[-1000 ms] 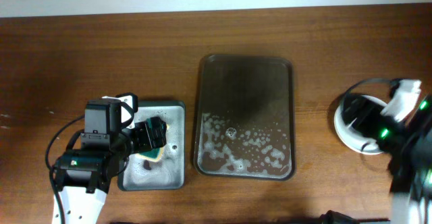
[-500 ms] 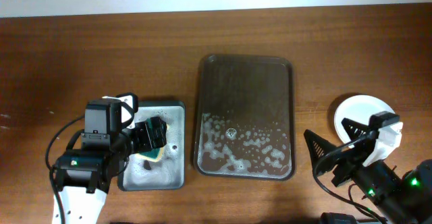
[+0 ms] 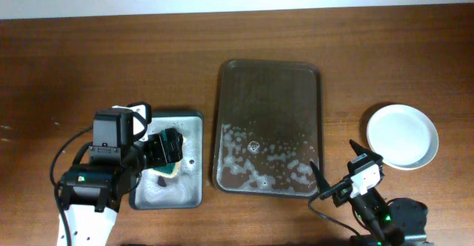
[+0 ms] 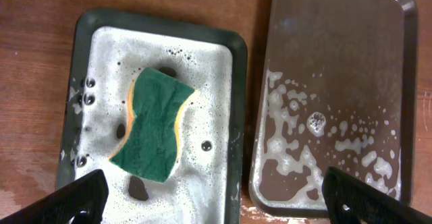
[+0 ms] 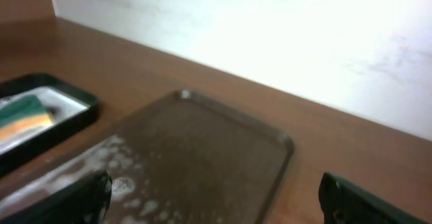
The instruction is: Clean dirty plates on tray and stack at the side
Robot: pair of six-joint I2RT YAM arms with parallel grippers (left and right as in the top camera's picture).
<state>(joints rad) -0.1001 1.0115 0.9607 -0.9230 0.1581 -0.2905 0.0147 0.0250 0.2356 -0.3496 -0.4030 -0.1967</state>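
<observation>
Plates (image 3: 404, 135) sit white and smear-free at the table's right, well apart from the tray (image 3: 270, 83), which holds only suds (how many are stacked I cannot tell). Left gripper (image 4: 214, 196) and right gripper (image 5: 212, 198) both gape wide, empty; work looks finished.

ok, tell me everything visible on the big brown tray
Dark brown rectangular tray, rounded corners, raised rim, glossy. Lies flat in the middle of the table, long side running away from the robot. Near half carries white suds; far half is bare. No plates on it; the white plate sits apart to its right. A smaller grey tray lies to its left, thin gap between.
</observation>
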